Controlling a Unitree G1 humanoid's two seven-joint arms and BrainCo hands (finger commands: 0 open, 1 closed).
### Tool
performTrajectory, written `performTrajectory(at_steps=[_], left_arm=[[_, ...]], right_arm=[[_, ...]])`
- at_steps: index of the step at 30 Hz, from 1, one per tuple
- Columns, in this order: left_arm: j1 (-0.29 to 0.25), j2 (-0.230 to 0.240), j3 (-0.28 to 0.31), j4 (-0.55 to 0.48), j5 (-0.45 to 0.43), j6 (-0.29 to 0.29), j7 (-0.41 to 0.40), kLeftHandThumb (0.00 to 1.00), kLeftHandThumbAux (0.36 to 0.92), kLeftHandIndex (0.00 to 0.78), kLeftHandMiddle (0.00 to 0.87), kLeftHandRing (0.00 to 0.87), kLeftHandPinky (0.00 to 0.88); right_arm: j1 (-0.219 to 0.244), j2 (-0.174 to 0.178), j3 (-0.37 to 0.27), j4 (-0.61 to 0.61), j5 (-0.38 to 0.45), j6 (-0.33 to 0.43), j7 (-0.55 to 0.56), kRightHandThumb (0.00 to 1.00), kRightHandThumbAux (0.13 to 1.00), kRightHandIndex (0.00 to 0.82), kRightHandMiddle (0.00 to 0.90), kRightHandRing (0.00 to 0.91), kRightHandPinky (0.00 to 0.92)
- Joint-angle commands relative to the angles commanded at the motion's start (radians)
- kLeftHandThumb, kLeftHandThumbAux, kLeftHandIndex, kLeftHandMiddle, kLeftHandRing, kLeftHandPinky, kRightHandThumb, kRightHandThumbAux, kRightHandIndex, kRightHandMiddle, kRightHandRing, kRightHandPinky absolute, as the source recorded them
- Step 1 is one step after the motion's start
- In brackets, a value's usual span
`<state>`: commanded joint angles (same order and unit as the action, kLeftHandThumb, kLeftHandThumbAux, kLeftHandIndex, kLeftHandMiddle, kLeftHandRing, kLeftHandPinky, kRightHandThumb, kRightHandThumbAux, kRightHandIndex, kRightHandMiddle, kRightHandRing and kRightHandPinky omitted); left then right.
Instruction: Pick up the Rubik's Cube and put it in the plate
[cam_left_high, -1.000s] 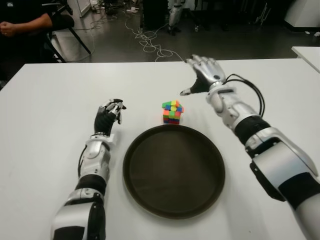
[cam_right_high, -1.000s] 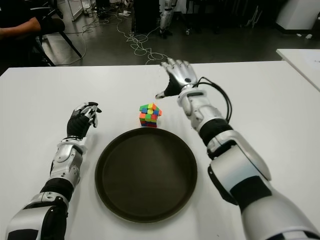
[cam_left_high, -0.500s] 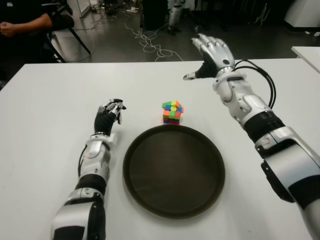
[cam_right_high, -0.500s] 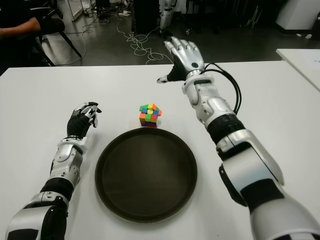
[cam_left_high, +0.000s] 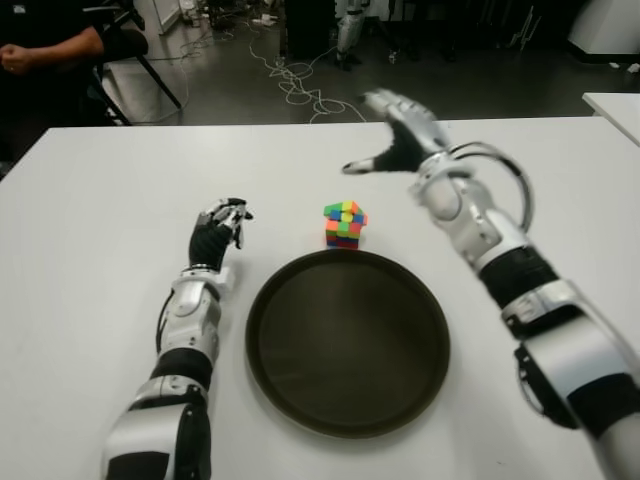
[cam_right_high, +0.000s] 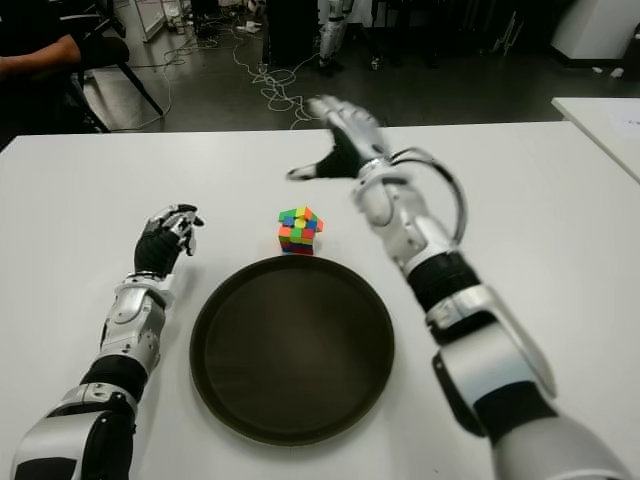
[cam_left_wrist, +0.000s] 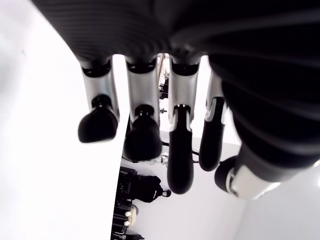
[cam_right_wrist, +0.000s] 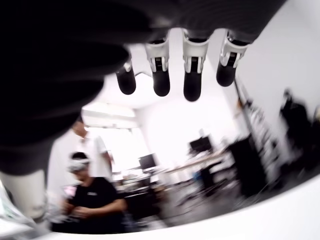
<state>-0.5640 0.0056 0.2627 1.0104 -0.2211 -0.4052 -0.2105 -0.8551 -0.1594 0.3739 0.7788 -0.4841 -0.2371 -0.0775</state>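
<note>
Rubik's Cube (cam_left_high: 345, 224): 1 | plate (cam_left_high: 300, 380): 1 | table (cam_left_high: 90, 250): 1, possibly a second far right

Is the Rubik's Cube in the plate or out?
Out. The Rubik's Cube sits on the table just behind the empty plate's far rim.

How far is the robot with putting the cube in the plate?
Nothing is finished: the Rubik's Cube sits on the table just beyond the empty plate. In hand: the right hand, fingers spread, is raised beyond the cube, holding nothing. The left hand shows left of the cube. Grasping, lifting and placing remain.
</note>
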Motion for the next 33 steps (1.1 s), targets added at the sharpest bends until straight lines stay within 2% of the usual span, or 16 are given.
performTrajectory(at_steps=[5, 11, 24, 33], left_arm=[[-0.012, -0.005, 0.026, 0.003, -0.041, 0.046, -0.009, 0.855, 0.659, 0.420, 0.557, 0.787, 0.805], [-0.021, -0.006, 0.041, 0.003, -0.062, 0.079, -0.009, 0.855, 0.659, 0.419, 0.558, 0.793, 0.809], [-0.020, -0.002, 0.050, -0.004, -0.075, 0.109, -0.022, 0.854, 0.659, 0.420, 0.556, 0.801, 0.807], [-0.019, 0.003, 0.050, -0.007, -0.075, 0.125, -0.021, 0.853, 0.660, 0.419, 0.557, 0.799, 0.811]], right_arm=[[-0.041, 0.037, -0.027, 0.189, 0.060, -0.132, 0.032, 0.000, 0.594, 0.082, 0.097, 0.087, 0.063], [-0.046, 0.034, -0.034, 0.225, 0.071, -0.198, 0.051, 0.000, 0.573, 0.036, 0.040, 0.030, 0.020], [-0.060, 0.050, -0.013, 0.260, 0.030, -0.140, 0.056, 0.000, 0.482, 0.000, 0.000, 0.000, 0.000], [-0.067, 0.060, -0.001, 0.291, 0.006, -0.134, 0.045, 0.000, 0.473, 0.000, 0.000, 0.000, 0.013]])
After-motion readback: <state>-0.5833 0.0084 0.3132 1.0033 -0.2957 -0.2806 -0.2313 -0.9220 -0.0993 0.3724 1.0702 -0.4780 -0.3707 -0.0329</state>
